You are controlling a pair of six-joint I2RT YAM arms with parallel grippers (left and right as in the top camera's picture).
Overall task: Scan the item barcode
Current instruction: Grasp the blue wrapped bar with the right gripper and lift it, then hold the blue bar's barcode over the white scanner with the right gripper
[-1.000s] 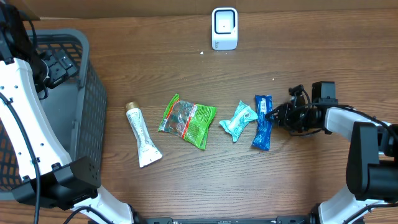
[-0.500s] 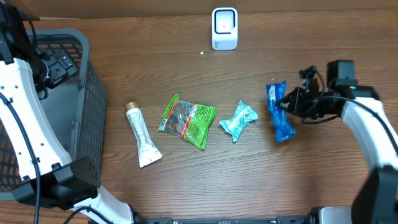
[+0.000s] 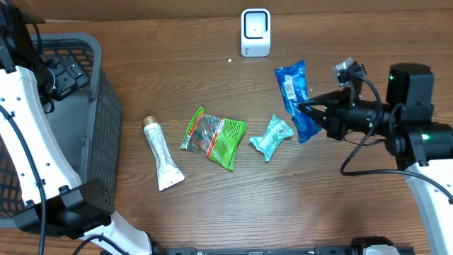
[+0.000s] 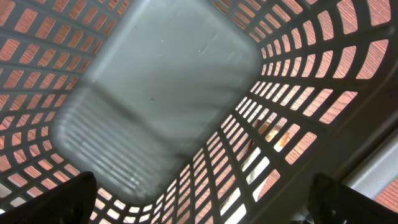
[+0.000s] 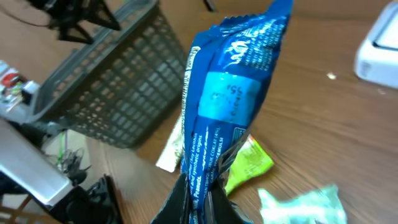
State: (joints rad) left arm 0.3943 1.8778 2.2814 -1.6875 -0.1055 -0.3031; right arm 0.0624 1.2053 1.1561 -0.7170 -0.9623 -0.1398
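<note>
Wooden tabletop (image 3: pixel 212 205), white barcode scanner (image 3: pixel 255 32) at back; right gripper (image 3: pixel 306 108) pinches a blue snack packet (image 3: pixel 291 85) near it; left gripper (image 4: pixel 205 199) spread wide over a grey basket (image 4: pixel 155 93).

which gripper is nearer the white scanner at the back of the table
Right. The right gripper, shut on the blue packet, is just right of the scanner; the left gripper hangs open over the grey basket at the far left.
</note>
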